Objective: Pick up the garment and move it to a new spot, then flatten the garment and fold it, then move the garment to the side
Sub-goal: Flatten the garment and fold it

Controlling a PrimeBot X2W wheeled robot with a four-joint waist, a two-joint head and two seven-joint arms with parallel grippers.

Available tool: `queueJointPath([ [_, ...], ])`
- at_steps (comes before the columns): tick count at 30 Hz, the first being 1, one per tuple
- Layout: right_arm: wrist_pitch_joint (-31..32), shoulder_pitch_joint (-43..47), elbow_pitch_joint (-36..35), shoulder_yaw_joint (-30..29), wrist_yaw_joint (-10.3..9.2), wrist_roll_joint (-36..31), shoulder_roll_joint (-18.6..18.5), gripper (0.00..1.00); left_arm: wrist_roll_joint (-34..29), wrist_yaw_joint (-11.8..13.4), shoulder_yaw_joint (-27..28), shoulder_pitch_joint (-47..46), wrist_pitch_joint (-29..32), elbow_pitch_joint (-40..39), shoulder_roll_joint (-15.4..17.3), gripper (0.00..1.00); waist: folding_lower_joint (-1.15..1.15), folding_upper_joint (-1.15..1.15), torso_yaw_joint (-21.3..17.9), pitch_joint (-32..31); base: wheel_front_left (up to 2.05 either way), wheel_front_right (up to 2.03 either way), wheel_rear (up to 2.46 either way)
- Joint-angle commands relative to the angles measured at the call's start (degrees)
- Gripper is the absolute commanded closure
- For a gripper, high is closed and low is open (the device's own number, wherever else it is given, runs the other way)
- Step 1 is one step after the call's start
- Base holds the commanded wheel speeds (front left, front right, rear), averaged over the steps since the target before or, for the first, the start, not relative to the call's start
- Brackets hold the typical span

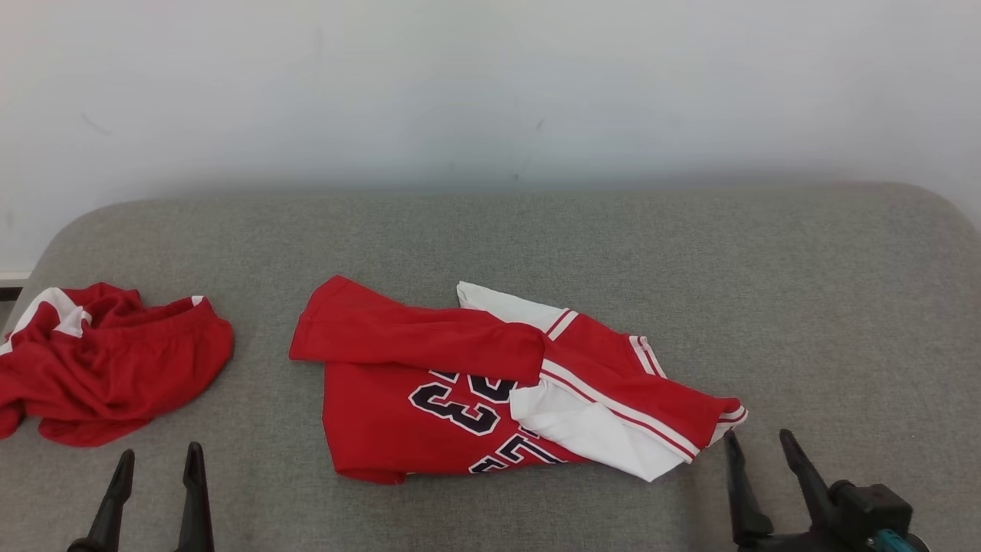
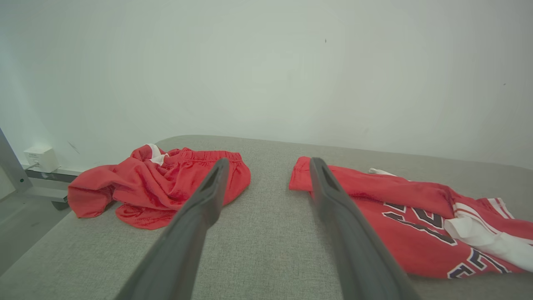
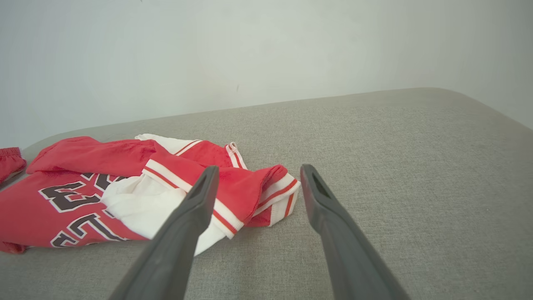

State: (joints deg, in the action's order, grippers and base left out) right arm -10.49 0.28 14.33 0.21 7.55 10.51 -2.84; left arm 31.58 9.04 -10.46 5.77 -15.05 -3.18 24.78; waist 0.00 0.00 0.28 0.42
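- garment (image 1: 498, 368): red short-sleeved jersey t-shirt with white sleeves, red-and-white stripe trim and black white-outlined numbers. it lies loosely rumpled near the middle of the surface, towards its near edge. one red flap is folded across the upper body, and a white sleeve is doubled over the numbers. a striped cuff points towards the right side.
- left gripper (image 1: 161, 452): two long dark fingers at the lower left of the head view, pointing away from the robot. the fingers stand apart with nothing between them. they are over bare surface, between the jersey and the other red cloth and clear of both.
- right gripper (image 1: 757, 435): two long dark fingers at the lower right of the head view, on a black wrist with a teal detail. the fingers are spread and hold nothing. the inner fingertip is just beside the striped cuff, and contact cannot be told. in the right wrist view the cuff lies ahead, partly between the fingers.
- second cloth (image 1: 115, 368): crumpled red fabric item with white patches and a gathered band. it is heaped at the left edge of the surface, well apart from the jersey.
- surface (image 1: 690, 268): grey woven fabric top with rounded far corners.
- wall (image 1: 490, 92): plain white, behind the surface.
- small white box (image 2: 41, 158): sits on a pale rail by the wall, left of the surface.
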Motion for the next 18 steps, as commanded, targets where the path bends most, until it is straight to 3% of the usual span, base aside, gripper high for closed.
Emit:
queueJointPath([
  [1,0.6,-0.7,0.1,1.0,-0.13,-0.3,-0.1,0.00,-0.7,-0.4,0.4,-0.2,-0.2,0.3,-0.5,0.00,0.00,0.00,0.3,0.5,0.00,0.00,0.00],
  [9,3.8,-7.0,2.6,5.4,-0.13,-2.6,-0.1,0.00,-2.3,-2.2,0.0,-2.9,-0.2,1.7,-2.5,0.00,0.00,0.00,2.7,1.8,0.00,0.00,0.00],
  [18,7.1,-12.5,11.3,7.5,-0.13,-2.9,-0.9,0.00,-3.5,-3.9,-1.4,-5.3,-0.2,3.4,-4.7,0.00,0.00,0.00,6.2,3.3,0.00,0.00,0.00],
])
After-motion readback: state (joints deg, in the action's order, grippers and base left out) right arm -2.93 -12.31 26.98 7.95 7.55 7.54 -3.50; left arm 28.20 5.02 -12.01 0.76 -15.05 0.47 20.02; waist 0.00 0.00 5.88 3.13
